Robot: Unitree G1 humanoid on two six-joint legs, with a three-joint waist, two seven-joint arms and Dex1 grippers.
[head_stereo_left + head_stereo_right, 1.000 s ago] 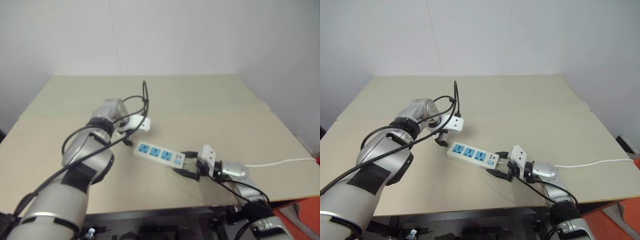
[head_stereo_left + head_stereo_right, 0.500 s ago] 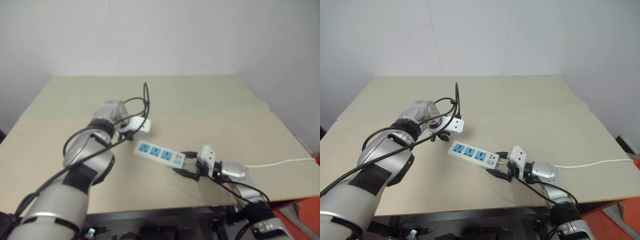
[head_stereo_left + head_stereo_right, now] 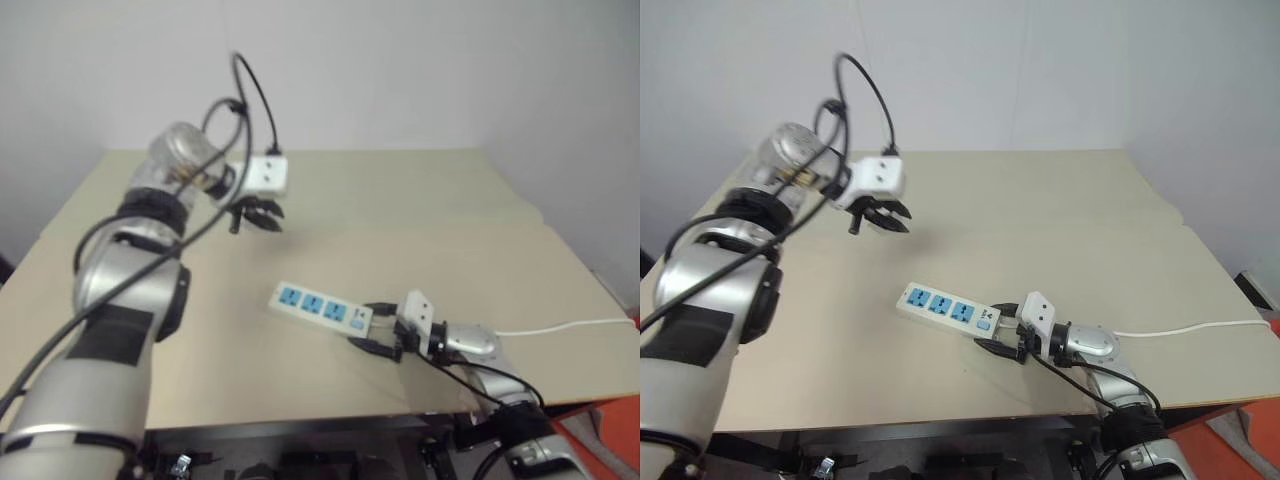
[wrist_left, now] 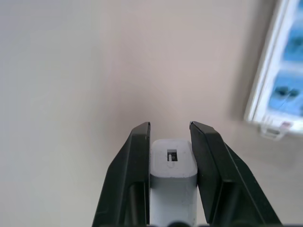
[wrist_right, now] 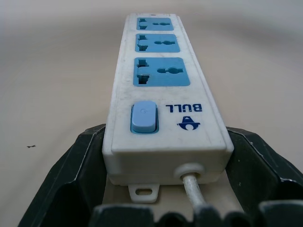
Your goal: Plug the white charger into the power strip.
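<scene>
Left claw (image 4: 169, 142): clamped on the white charger (image 4: 173, 176); both black fingers lie flat against the block's two sides, and the face with a small slot looks out between the tips.
Change, left arm: a second ago this claw was low beside the far end of the power strip (image 3: 321, 306) with its fingers apart; it has since closed and risen well clear of the counter (image 3: 420, 215), and now hangs in the air beyond and to the left of the strip.
White charger, place: off the counter, carried in the left claw, well apart from the sockets. Its prongs cannot be seen, so their direction cannot be told.
Right claw (image 5: 165, 165): fingers spread wide, one on each side of the strip's switch end, where the thin white cord (image 5: 194, 189) leaves; unchanged over the last second.
Power strip, place: flat on the counter, three blue sockets face up, none occupied; no shift from the earlier pictures.
Meaning for the task: pickup appears complete; insertion not yet begun.
Judged next need: bring the charger over a socket, prongs down, and press while the right claw steadies the strip.
Risk: a tilted charger may miss the socket holes.
</scene>
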